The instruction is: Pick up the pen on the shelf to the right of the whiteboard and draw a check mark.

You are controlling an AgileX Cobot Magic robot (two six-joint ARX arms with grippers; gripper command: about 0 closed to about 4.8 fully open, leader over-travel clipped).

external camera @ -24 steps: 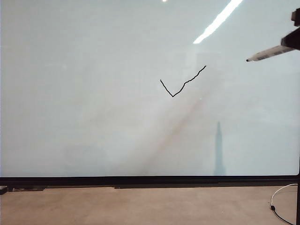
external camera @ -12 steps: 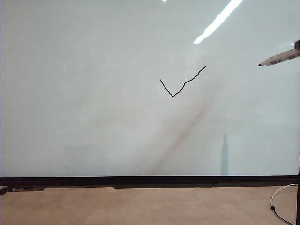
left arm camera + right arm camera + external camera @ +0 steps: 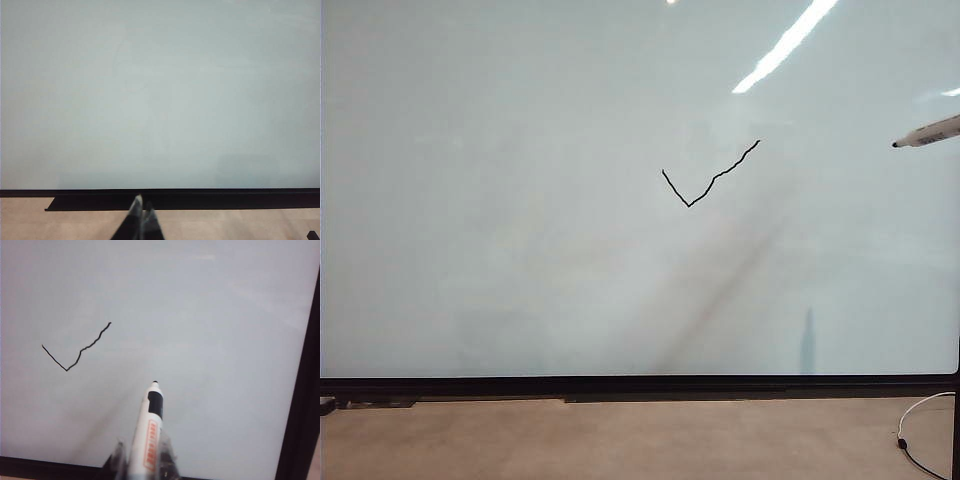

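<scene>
Exterior view shows the very large glossy white whiteboard [image 3: 520, 250] with its thin black frame edge, and near the middle of it the thin black hand-drawn check mark [image 3: 705, 180] — a short left stroke and a longer, a little wobbly right stroke. At the right edge of this view only the front part of the short slim whitish-grey pen [image 3: 930, 131] with its dark tip comes into the picture, well to the right of the check mark, tip pointing toward the left; whether the tip touches the board I cannot tell from here. My right gripper [image 3: 142, 462] is seen only in the right wrist view, where its two fingers are clamped on the barrel of the pen [image 3: 149, 430]; the barrel has a red label and a black band behind the tip. In this view the tip points at the board, apart from the check mark [image 3: 75, 352], and the black frame [image 3: 300, 390] runs along the side. My left gripper [image 3: 141, 220] sits low before the bottom edge of the whiteboard [image 3: 150, 100] — its fingertips stand together and hold nothing. Below the board is a light brown floor [image 3: 620, 440], and a thin white cable [image 3: 920, 425] lies on it at the right.
</scene>
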